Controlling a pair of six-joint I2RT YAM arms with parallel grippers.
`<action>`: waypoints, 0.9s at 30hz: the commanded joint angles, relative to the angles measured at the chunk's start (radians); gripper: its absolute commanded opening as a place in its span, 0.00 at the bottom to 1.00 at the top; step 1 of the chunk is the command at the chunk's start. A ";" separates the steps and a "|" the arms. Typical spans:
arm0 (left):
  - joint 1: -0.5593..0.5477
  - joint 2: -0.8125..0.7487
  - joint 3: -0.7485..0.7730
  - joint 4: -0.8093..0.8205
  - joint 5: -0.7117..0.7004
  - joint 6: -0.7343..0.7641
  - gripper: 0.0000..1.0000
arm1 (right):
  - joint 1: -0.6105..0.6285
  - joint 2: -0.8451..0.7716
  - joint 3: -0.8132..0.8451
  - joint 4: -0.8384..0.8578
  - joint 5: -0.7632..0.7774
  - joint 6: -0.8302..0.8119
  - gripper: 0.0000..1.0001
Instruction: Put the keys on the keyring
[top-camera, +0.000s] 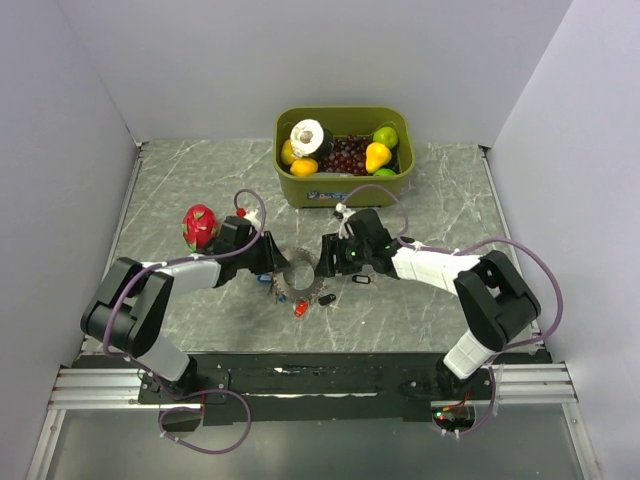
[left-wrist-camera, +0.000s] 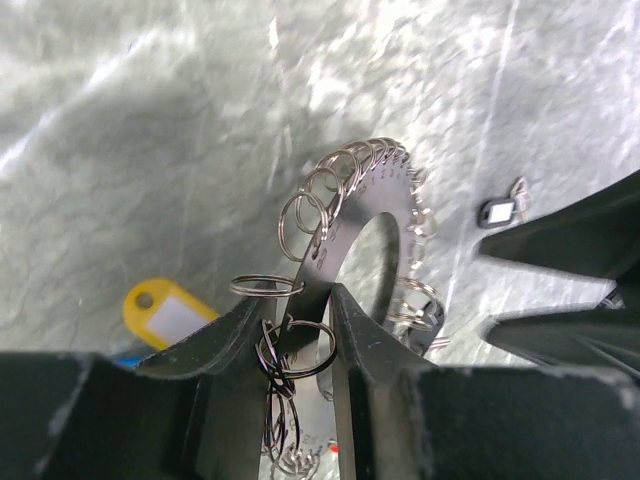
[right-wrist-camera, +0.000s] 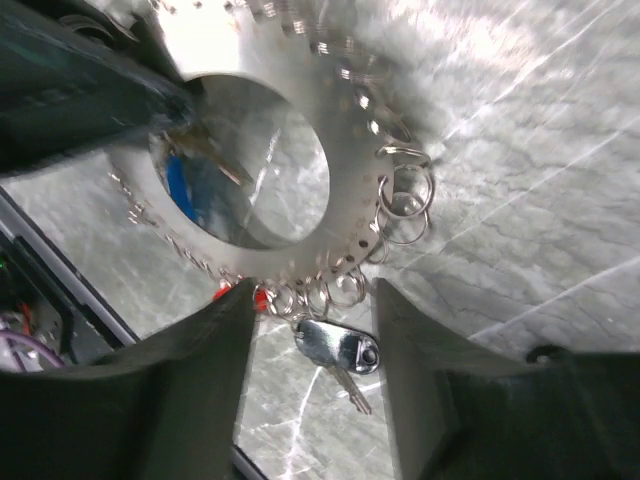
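Keyring (top-camera: 300, 277) sits mid-table between both arms: thin, stiff, light, probably slippery metal. Left gripper (left-wrist-camera: 300, 305) pinches its rim, right gripper (right-wrist-camera: 315, 295) is open and empty beside it. Rim's the grab spot.

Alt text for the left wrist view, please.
The left gripper has its jaws closed on the rim of the keyring, a flat metal ring edged with small wire loops, seen against a grey marble table. A yellow key tag lies on the table at left, a black tag at right.
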 joint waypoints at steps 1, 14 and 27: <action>-0.016 -0.034 -0.020 0.034 -0.028 -0.012 0.11 | -0.008 -0.081 0.013 0.014 0.037 -0.029 0.80; -0.050 -0.177 0.021 -0.158 -0.270 0.095 0.88 | -0.012 -0.058 0.055 -0.017 0.058 -0.065 0.99; -0.048 -0.148 0.021 -0.138 -0.238 0.065 0.82 | -0.015 -0.008 0.068 -0.047 0.032 -0.071 0.99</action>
